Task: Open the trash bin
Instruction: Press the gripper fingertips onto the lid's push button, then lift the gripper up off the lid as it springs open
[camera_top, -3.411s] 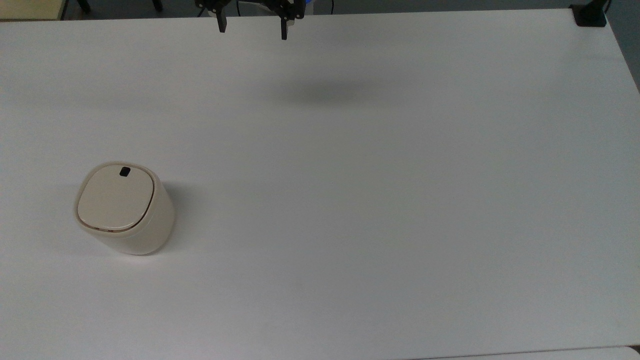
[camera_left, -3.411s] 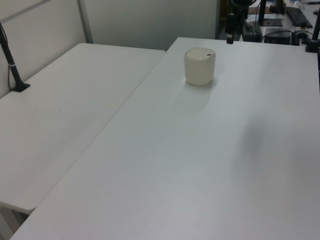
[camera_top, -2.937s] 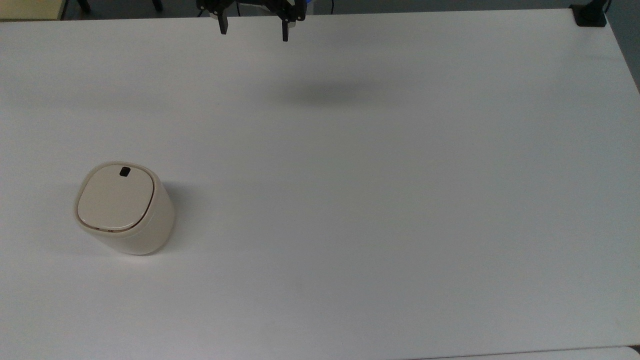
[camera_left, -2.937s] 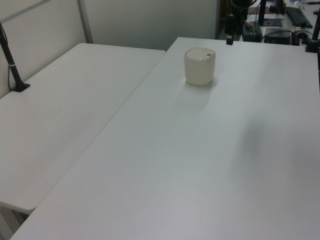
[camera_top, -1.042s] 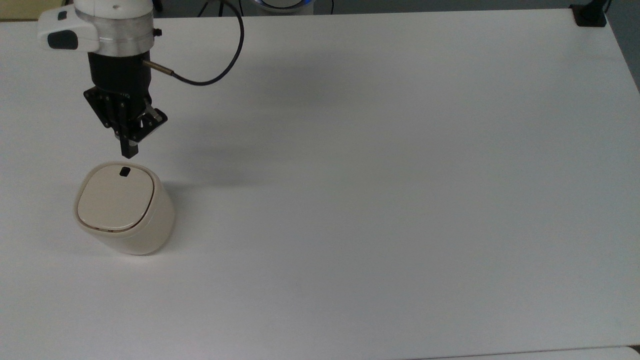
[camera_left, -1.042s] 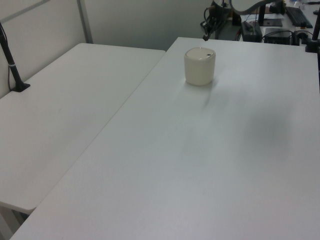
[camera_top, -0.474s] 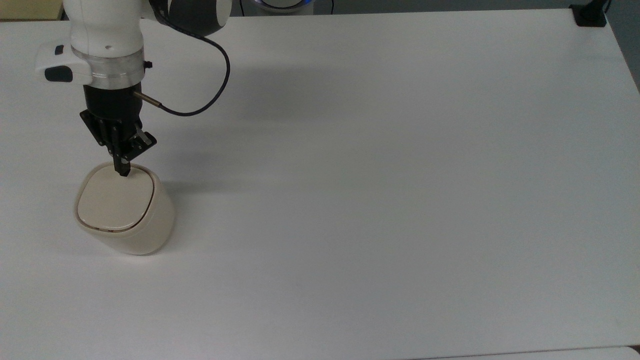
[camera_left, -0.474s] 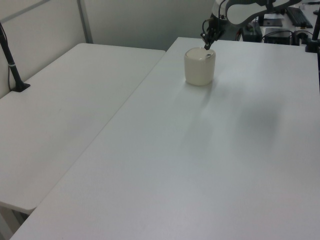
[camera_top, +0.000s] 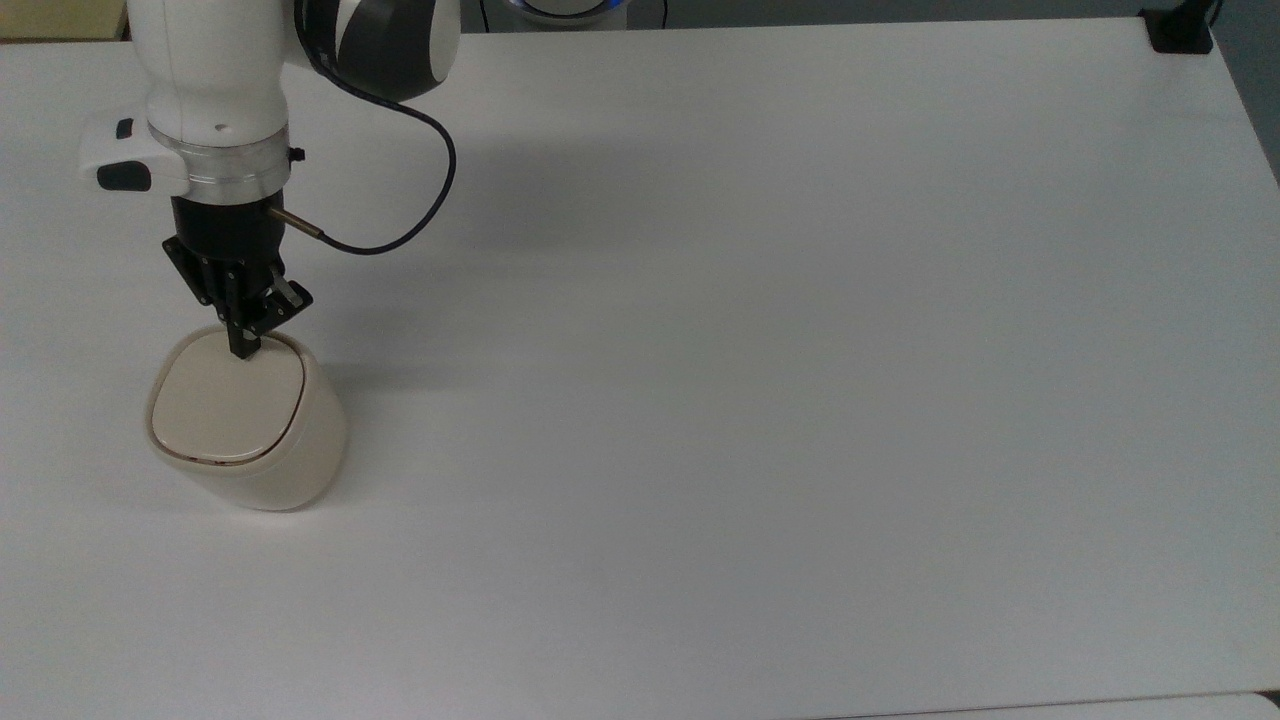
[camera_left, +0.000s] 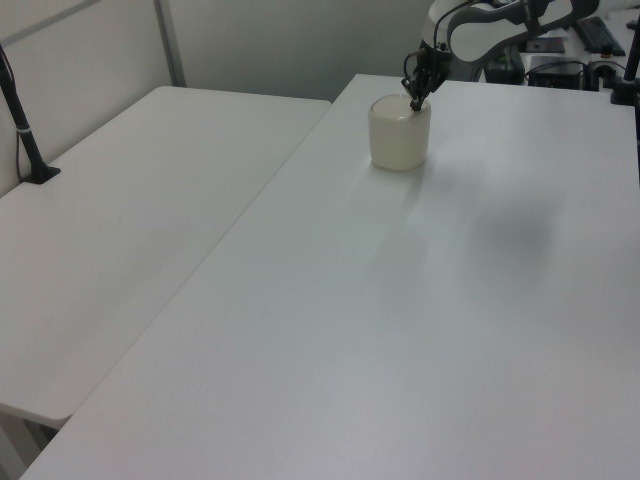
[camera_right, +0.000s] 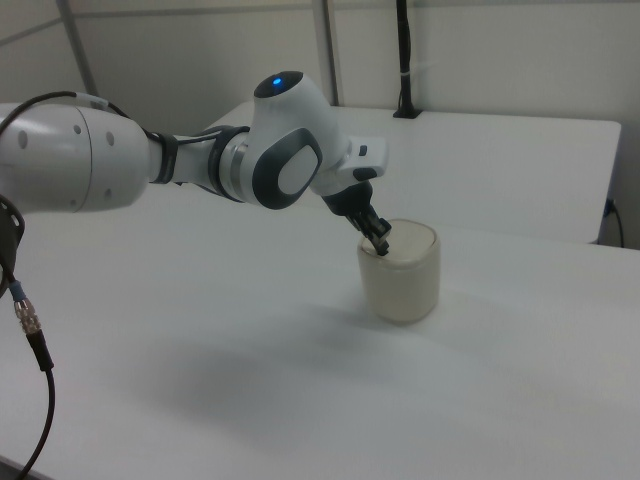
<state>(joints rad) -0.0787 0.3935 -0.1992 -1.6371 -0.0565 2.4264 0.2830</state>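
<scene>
Cream plastic marks the trash bin (camera_top: 247, 423), which stands on the white table (camera_top: 760, 350) near the top view's left edge, its flat lid (camera_top: 226, 403) down inside a thin gold rim. In that top view the gripper (camera_top: 243, 345) comes straight down onto the lid's far edge, its fingers pressed together into one black tip, holding nothing, the tip resting where a release button would sit; a dark cable (camera_top: 395, 200) loops away from the wrist beside the bin. I judge this to be the pressing step, and the next move calls for a short, firm push downward, then a lift clear so the lid can spring up. From the left view the trash bin (camera_left: 399, 134) sits at the table's far end with the gripper (camera_left: 416, 102) touching its top, and a second table (camera_left: 130, 230) adjoins beside it. The right view adds the arm's tilt: the gripper (camera_right: 381, 243) leans in from the bin's left onto the near rim of the trash bin (camera_right: 400, 272).
</scene>
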